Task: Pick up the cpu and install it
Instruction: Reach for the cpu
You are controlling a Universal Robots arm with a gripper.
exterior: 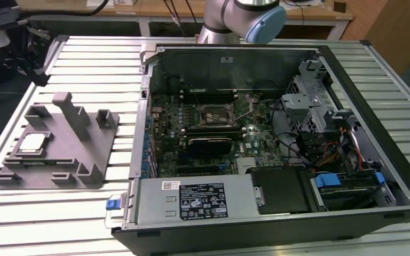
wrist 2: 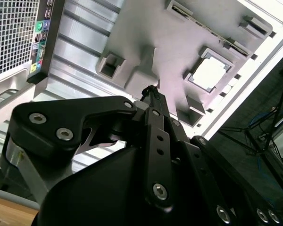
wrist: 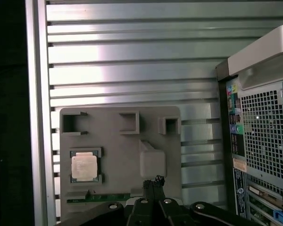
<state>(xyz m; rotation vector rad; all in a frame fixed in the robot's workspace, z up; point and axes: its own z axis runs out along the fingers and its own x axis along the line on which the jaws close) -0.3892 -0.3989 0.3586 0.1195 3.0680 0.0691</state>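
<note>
The cpu [exterior: 34,143], a small flat square chip with a silvery-grey metal lid and a pale rim, is pictured lying flat in a square recess of a grey moulded plastic fixture [exterior: 84,154]. The fixture is set on a ribbed aluminium table [exterior: 84,213] at the exterior view's left. In both wrist views the cpu [wrist: 84,165] [wrist 2: 209,74] is seen seated squarely between the recess's corner stops. Faint markings on its lid cannot be made out.

The black gripper [wrist: 153,182] [wrist 2: 150,90] is held above the fixture, apart from the cpu. Its fingertips are drawn together and nothing is gripped between them. The grey robot arm with a pale blue joint cap [exterior: 262,18] is seen at the upper middle of the exterior view.

An open black desktop computer case [exterior: 376,176] is laid on the table at the exterior view's centre and right. Its green motherboard and square metal cpu socket [exterior: 215,114] are exposed. A black-and-white printed label [exterior: 203,200] is fixed to the silver power supply box at the lower centre, with a small white sticker [exterior: 169,185] beside it.
</note>
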